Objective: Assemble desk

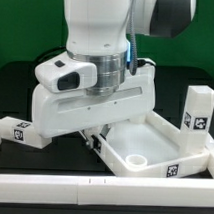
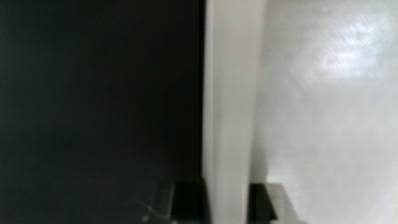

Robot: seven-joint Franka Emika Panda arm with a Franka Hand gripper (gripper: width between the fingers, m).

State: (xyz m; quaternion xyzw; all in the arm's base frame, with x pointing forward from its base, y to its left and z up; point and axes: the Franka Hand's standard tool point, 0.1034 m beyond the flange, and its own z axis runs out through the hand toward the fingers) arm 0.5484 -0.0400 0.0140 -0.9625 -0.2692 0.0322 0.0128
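Observation:
The white desk top [image 1: 148, 168] lies rim-up on the black table at the exterior view's lower right, with a round socket [image 1: 138, 158] in its near corner. My gripper [image 1: 94, 141] hangs under the big white hand at the tray's left rim. In the wrist view, the upright rim wall [image 2: 231, 90] runs between my two dark fingers [image 2: 187, 203], which sit against both of its sides. The tray floor [image 2: 329, 100] lies on one side and black table on the other. One tagged leg [image 1: 200, 108] stands upright in the tray's right corner. Another leg [image 1: 16, 132] lies at the left.
The arm's white body [image 1: 98, 35] fills the middle of the exterior view and hides the table behind it. A white ledge [image 1: 102, 185] runs along the front edge. The black table surface [image 2: 89, 100] shows beside the tray.

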